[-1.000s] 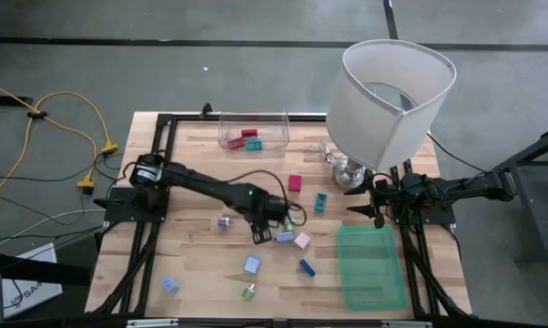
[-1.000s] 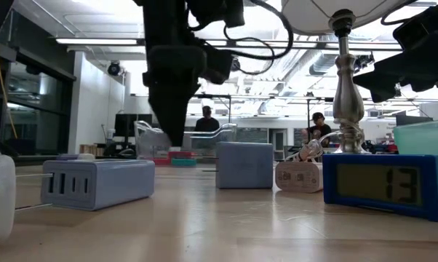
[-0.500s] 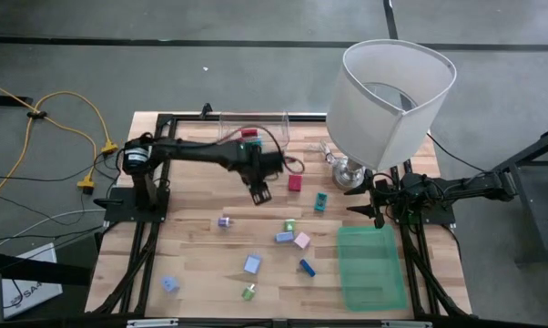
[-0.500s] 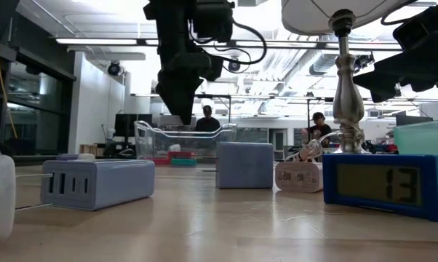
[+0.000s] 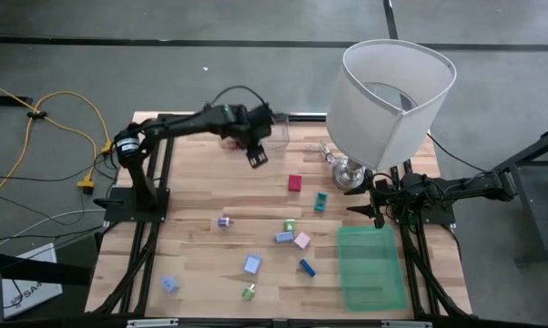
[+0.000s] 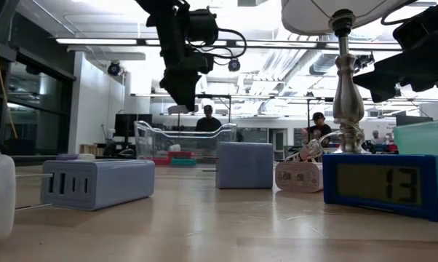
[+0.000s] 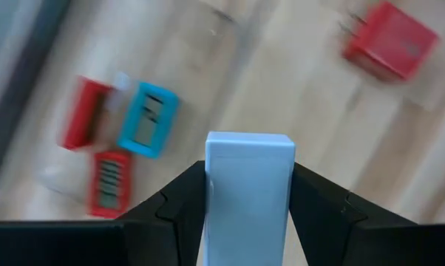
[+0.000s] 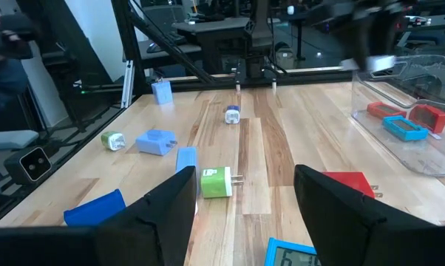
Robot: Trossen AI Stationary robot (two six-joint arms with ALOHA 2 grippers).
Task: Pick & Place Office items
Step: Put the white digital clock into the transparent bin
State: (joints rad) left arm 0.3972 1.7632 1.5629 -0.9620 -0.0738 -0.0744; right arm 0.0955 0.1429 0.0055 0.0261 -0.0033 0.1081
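Observation:
My left gripper (image 5: 256,156) hangs in the air at the near wall of a clear bin (image 5: 279,137) on the table's far edge, shut on a light blue block (image 7: 249,177). Red and teal items (image 7: 147,118) lie in the bin. More office items lie loose on the wood: a red block (image 5: 295,183), a teal one (image 5: 320,201), a purple one (image 5: 224,221), and several others near the table's middle and front. My right gripper (image 5: 376,206) waits open at the right, beside the lamp base. My left gripper pinches the light blue block by two opposite sides (image 7: 212,193) between its two fingers. The fingers (image 7: 179,203) come from above, slanting down toward the far edge. The block is lifted well clear of the table, one end sticking out past the fingertips.
A big white lamp (image 5: 392,96) stands at the far right, its metal base (image 6: 348,87) beside my right arm. A green bin (image 5: 370,266) sits at the near right. In the low view a charger (image 6: 99,182), a blue block (image 6: 244,164) and a clock (image 6: 383,184) stand close by.
My left gripper has swung from the table's middle toward the far edge and risen, rolling a little, with the light blue block still between its fingers. It has come over the near wall of the clear bin. My right arm has kept still.

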